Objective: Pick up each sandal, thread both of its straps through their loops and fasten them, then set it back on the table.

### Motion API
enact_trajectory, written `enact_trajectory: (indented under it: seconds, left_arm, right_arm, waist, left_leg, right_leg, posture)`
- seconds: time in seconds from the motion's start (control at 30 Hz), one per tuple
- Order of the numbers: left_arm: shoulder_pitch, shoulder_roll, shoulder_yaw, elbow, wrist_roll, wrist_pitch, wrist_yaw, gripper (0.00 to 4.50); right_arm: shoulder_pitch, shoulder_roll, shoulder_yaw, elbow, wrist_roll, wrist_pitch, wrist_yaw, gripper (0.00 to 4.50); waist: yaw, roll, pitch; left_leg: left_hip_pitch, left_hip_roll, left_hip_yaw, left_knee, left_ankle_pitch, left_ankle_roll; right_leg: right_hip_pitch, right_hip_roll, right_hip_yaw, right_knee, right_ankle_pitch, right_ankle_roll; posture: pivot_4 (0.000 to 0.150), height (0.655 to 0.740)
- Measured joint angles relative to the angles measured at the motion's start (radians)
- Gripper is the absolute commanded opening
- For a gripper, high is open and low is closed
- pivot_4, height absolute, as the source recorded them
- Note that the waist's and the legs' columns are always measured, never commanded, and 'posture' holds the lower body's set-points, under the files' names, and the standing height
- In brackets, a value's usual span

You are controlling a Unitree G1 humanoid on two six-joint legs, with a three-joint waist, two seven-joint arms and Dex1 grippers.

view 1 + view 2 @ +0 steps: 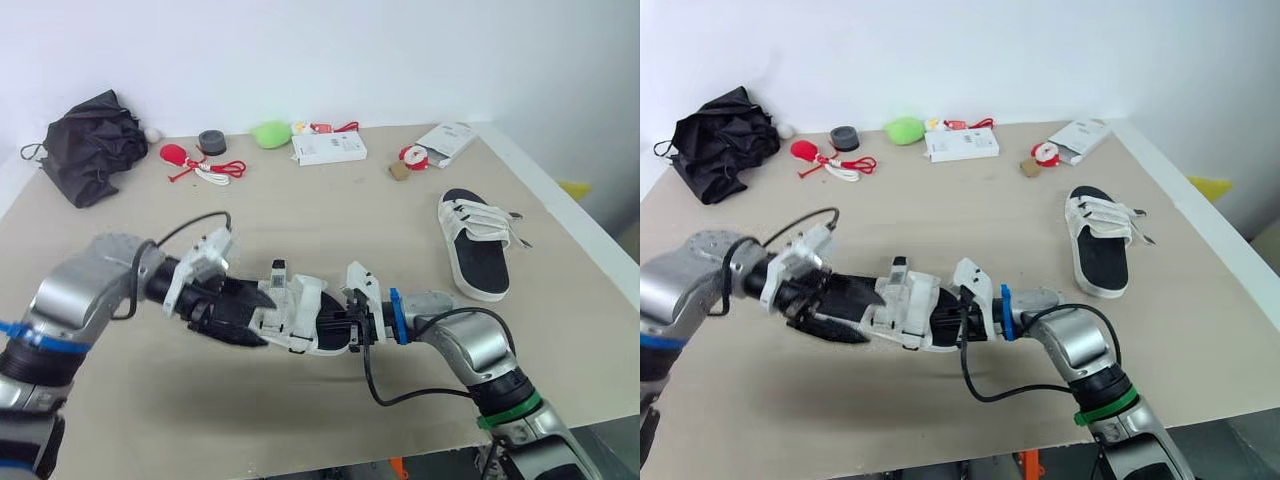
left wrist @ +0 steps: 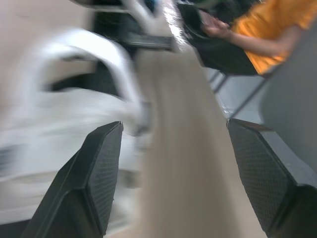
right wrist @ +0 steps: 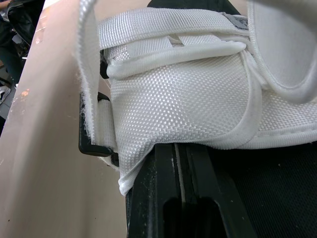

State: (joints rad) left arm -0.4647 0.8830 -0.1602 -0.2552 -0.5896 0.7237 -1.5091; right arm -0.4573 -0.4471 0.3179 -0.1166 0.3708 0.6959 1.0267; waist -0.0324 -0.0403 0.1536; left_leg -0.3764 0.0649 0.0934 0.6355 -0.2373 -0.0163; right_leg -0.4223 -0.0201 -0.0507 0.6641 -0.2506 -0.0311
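One white-strapped sandal with a black sole [image 1: 297, 318] hangs just above the table's front middle, between my two grippers. My right gripper [image 1: 347, 325] is shut on its near end; in the right wrist view the white woven strap [image 3: 173, 94] and a black buckle [image 3: 94, 144] sit right over the fingers [image 3: 163, 198]. My left gripper [image 1: 240, 305] is at the sandal's other end, open, with its fingers [image 2: 94, 178] spread wide and the blurred white straps [image 2: 64, 109] beside one of them. The second sandal [image 1: 474, 242] lies flat on the table at the right, straps across it.
Along the back of the table [image 1: 330, 215] lie a black bag [image 1: 92, 145], red and white cords [image 1: 200, 167], a grey roll [image 1: 211, 141], a green object [image 1: 270, 133], a white box [image 1: 328, 148] and a booklet [image 1: 447, 141]. A person's orange sleeve [image 2: 270, 29] is beyond the table.
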Motion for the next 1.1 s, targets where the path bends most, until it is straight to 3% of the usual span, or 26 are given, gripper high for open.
enact_trajectory:
  seconds: [0.13, 0.5, 1.03, 1.1]
  left_arm:
    - [0.197, -0.015, -0.004, -0.051, 0.025, -0.047, 0.081, 3.45]
    - [0.256, -0.201, 0.016, -0.066, -0.038, 0.092, 0.372, 3.45]
    - [0.256, -0.243, 0.007, -0.069, -0.05, 0.113, 0.441, 3.45]
    - [0.255, -0.245, 0.005, -0.068, -0.052, 0.115, 0.438, 2.92]
  right_arm:
    - [0.002, -0.002, -0.003, -0.004, -0.001, -0.007, -0.006, 0.0]
    - [0.011, -0.015, -0.012, -0.023, 0.009, 0.004, -0.005, 0.0]
    - [0.014, -0.022, -0.019, -0.025, 0.01, 0.005, -0.007, 0.0]
    - [0.014, -0.023, -0.019, -0.025, 0.01, 0.005, -0.007, 0.0]
  waist:
    - [0.001, -0.001, 0.001]
    - [0.01, -0.003, 0.002]
    - [0.014, -0.003, 0.002]
    - [0.014, -0.003, 0.003]
  left_leg:
    - [0.0, 0.001, -0.001, 0.0, 0.001, -0.001]
    - [-0.002, 0.0, -0.001, 0.0, 0.0, -0.002]
    - [-0.003, -0.002, -0.001, 0.002, 0.0, -0.001]
    - [-0.003, -0.003, -0.001, 0.002, 0.0, -0.001]
  right_leg:
    - [-0.001, 0.0, -0.001, 0.0, 0.0, 0.0]
    - [-0.002, 0.0, 0.0, 0.0, 0.0, 0.0]
    - [-0.001, -0.003, -0.001, 0.0, 0.001, 0.002]
    - [-0.001, -0.003, -0.001, 0.0, 0.001, 0.003]
  posture:
    - [0.15, 0.74]
    - [0.15, 0.74]
    - [0.15, 0.74]
    - [0.15, 0.74]
